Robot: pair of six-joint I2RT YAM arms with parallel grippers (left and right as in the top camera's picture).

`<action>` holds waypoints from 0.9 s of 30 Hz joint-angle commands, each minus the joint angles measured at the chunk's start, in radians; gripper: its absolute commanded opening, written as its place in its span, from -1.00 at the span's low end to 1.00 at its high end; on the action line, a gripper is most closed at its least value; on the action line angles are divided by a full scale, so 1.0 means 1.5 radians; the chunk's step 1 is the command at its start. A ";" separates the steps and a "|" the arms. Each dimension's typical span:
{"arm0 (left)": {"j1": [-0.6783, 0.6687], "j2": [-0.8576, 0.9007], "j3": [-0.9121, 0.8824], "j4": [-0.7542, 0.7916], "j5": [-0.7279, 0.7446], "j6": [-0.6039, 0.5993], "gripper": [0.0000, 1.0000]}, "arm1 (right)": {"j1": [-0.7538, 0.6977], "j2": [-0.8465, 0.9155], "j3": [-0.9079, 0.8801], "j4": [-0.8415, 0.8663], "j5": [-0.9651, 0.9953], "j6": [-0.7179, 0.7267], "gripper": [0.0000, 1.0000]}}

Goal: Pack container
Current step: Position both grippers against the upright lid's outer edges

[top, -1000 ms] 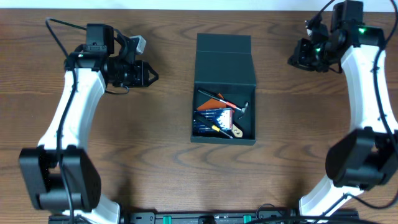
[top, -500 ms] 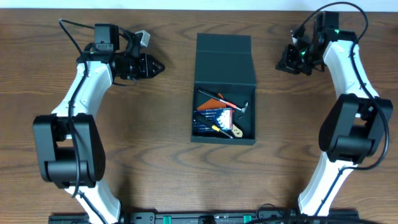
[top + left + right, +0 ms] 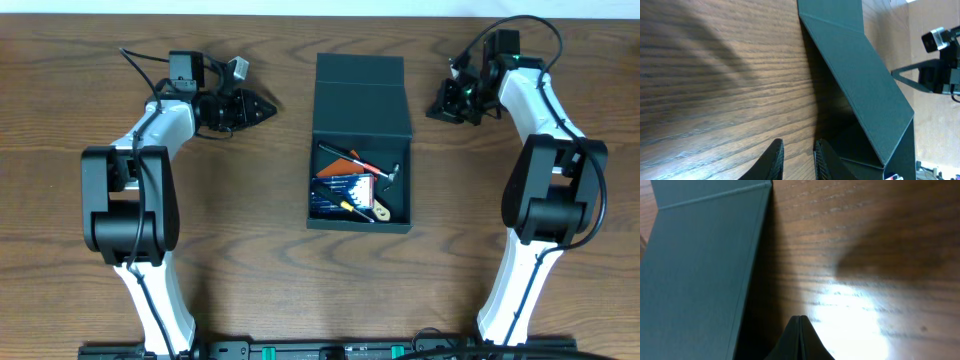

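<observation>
Dark green-black matte rectangular cardboard container (image 3: 360, 95) (image 3: 860, 90) (image 3: 695, 265), at the centre of the brown wood-grain counter (image 3: 240, 230), hinged flap lid open at the far end, compartment at the near end filled with assorted small hand tools (image 3: 350, 190). Left end effector (image 3: 268, 108) (image 3: 799, 155), near the lid's left side and apart from it, fingers parted by a narrow gap, nothing between them. Right end effector (image 3: 437, 108) (image 3: 800, 330), near the lid's right side, clenched with fingers pressed together, empty.

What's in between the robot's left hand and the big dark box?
Only bare wooden table lies between the left hand and the container, seen in the overhead view.
</observation>
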 commanded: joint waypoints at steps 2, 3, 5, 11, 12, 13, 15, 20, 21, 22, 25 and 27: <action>-0.027 0.019 0.002 0.005 0.020 -0.012 -0.60 | 0.019 0.020 0.000 0.013 -0.024 0.009 -0.97; -0.033 0.019 0.002 0.009 0.019 -0.012 -0.60 | 0.021 0.023 0.000 0.015 -0.024 0.009 -0.97; -0.044 0.020 0.002 0.021 0.019 -0.013 -0.60 | 0.025 0.027 0.000 0.017 -0.025 0.009 -0.98; -0.067 0.020 0.002 0.027 0.008 -0.018 -0.60 | 0.040 0.042 0.000 0.017 -0.032 0.009 -0.98; -0.069 0.020 0.002 0.027 0.004 -0.018 -0.60 | 0.042 0.045 0.000 0.020 -0.032 0.009 -0.98; -0.070 0.020 0.002 0.027 0.002 -0.018 -0.60 | 0.044 0.045 0.000 0.022 -0.034 0.009 -0.98; -0.071 0.020 0.002 0.027 0.002 -0.018 -0.60 | 0.048 0.046 0.000 0.026 -0.034 0.009 -0.98; -0.071 0.023 0.001 0.025 -0.004 -0.018 -0.60 | 0.051 0.046 0.000 0.028 -0.034 0.009 -0.98; -0.071 0.027 0.001 0.025 -0.004 -0.018 -0.60 | 0.052 0.046 0.000 0.028 -0.034 0.009 -0.97; -0.071 0.030 0.001 0.025 -0.003 -0.018 -0.62 | 0.052 0.046 0.000 0.029 -0.034 0.009 -0.97; -0.071 0.045 0.002 0.025 -0.003 -0.018 -0.70 | 0.052 0.046 0.000 0.029 -0.034 0.009 -0.97; -0.071 0.054 0.001 0.025 -0.002 -0.018 -0.71 | 0.052 0.046 0.000 0.029 -0.034 0.009 -0.97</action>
